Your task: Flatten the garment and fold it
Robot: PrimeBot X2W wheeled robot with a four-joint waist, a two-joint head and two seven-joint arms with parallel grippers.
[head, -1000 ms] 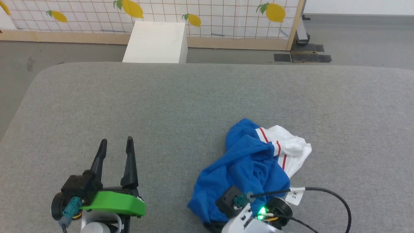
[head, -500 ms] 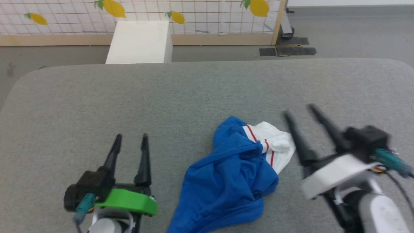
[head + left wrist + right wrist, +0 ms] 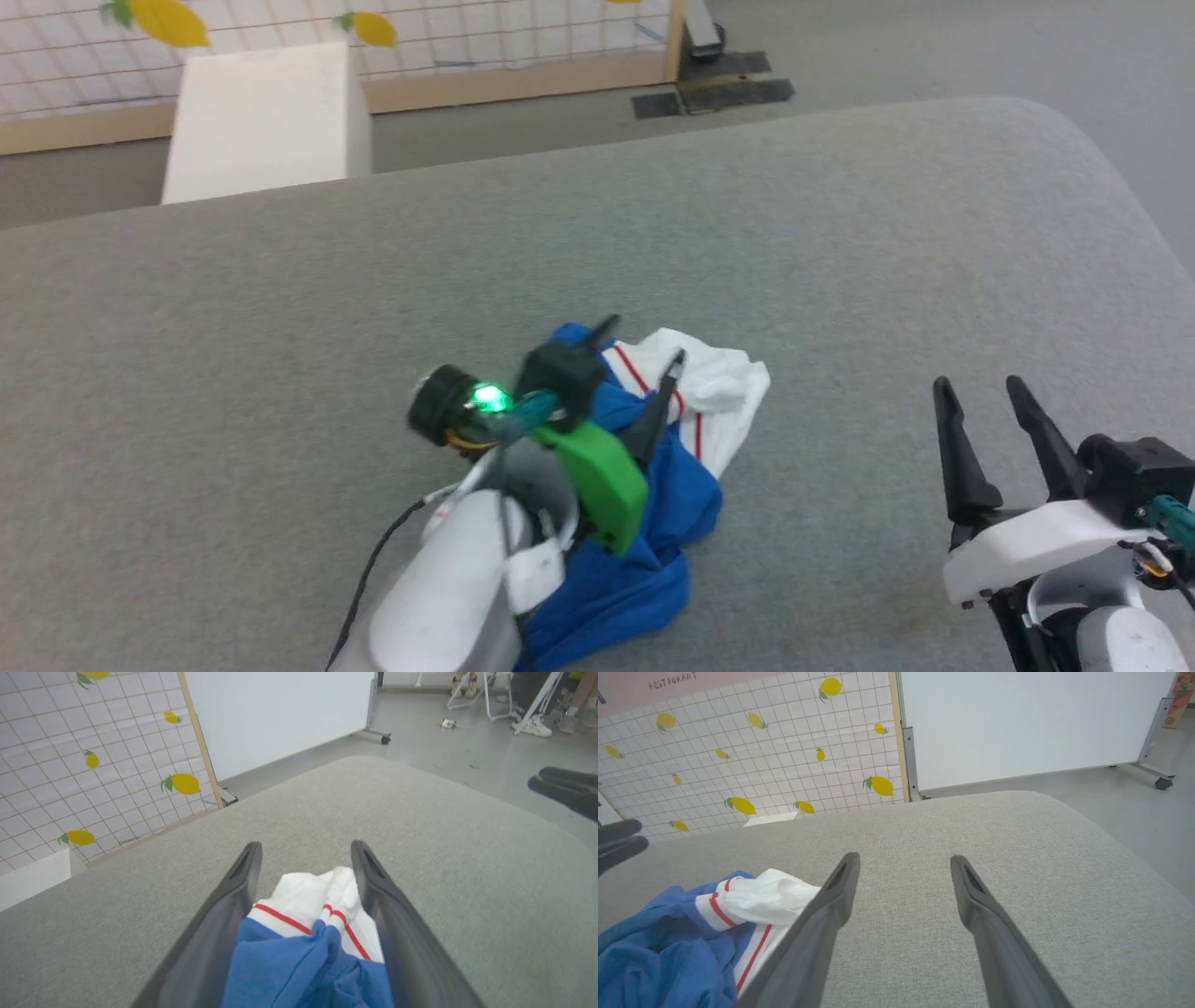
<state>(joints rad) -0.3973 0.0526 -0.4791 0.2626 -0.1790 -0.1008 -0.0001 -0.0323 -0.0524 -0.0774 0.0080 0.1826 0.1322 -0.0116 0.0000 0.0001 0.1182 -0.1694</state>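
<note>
The grey padded table [image 3: 840,233] stretches wide across the head view, and low in the middle of that view lies the garment [image 3: 686,485] — a crumpled blue heap with a white, red-striped sleeve bunched at its far end. The left gripper [image 3: 642,341] hangs over the heap with its fingers spread wide; the left wrist view shows the sleeve and blue cloth lying between them, not pinched. The right gripper [image 3: 977,383] stands off to the garment's right over bare table — fingers parted, holding nothing.
</note>
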